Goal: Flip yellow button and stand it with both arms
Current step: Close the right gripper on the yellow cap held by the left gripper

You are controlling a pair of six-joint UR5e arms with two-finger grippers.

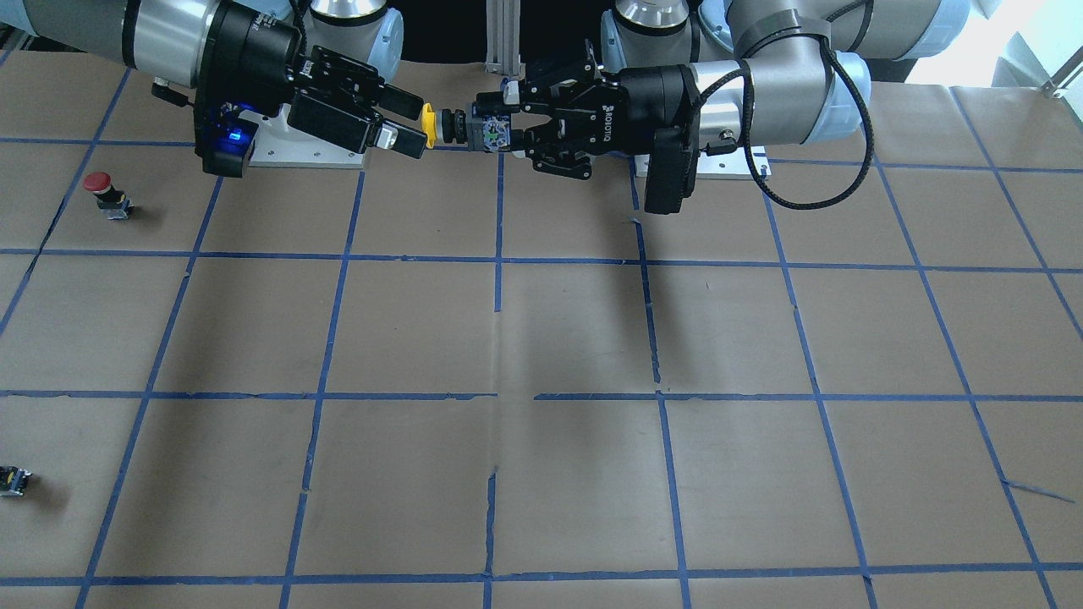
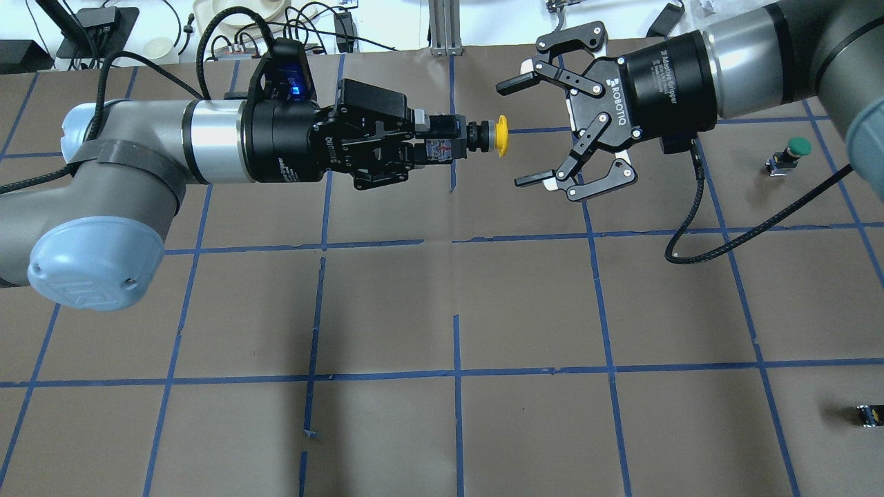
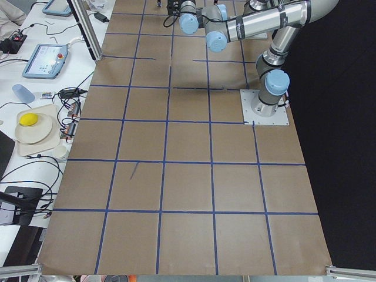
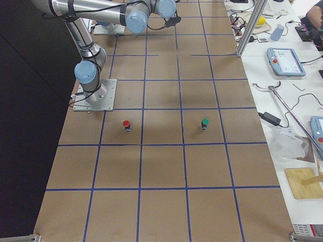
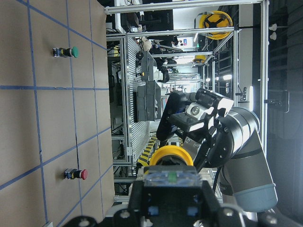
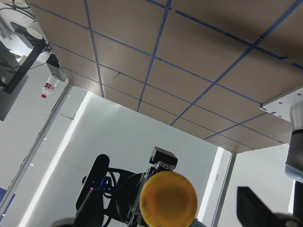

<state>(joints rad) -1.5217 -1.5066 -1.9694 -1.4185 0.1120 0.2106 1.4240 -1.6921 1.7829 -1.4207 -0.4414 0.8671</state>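
Your left gripper [image 2: 435,147] pinches the yellow button [image 2: 485,136] by its blocky body, holding it in the air. The button's long axis lies level, its cap pointing straight off those fingertips at your right gripper [image 2: 519,134]. The right gripper is spread wide, with the cap just short of its gap.

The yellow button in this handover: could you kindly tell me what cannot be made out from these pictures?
Right wrist view: the yellow button shows only its cap, which hides the body.
Front-facing view: whether the open right gripper touches the cap; a fingertip overlaps it.
Overhead view: the left gripper covers the body's gripped sides.
Both side views: the button is out of frame, beyond the top edge.
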